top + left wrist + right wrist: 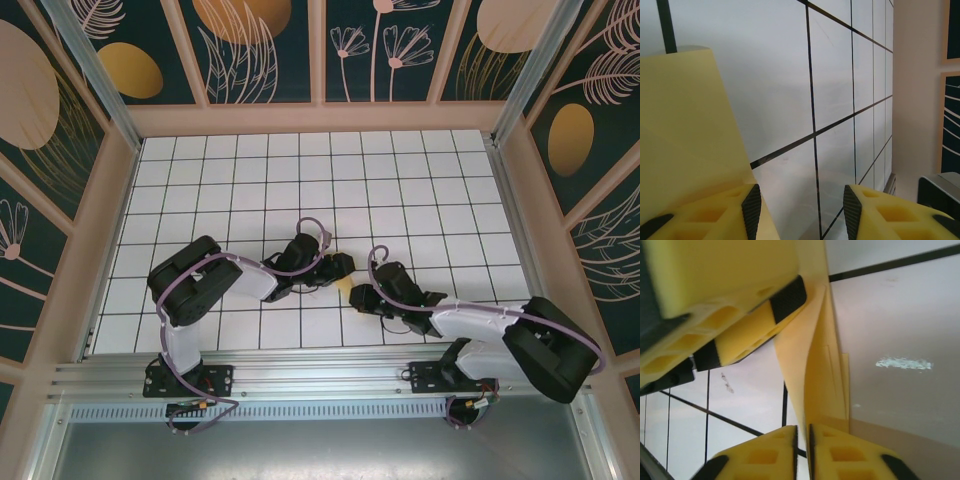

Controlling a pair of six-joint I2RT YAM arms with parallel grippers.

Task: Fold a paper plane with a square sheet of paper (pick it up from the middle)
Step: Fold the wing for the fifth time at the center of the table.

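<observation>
paper point(346, 285) on table point(300, 180), left hand point(801, 202) left, right hand point(802, 437) right

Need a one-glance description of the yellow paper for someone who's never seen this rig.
Find the white grid-tiled table, then the gap between the left arm and right arm near its front edge. The folded yellow paper is there: a thin, layered pale-yellow sheet, unlike the black arms and white tiles around it.

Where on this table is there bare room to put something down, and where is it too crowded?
Bare: the far half of the table below the back wall, side to side. Crowded: the near middle, where the left fingers and right fingers meet at the yellow paper; the right fingers pinch it.
</observation>
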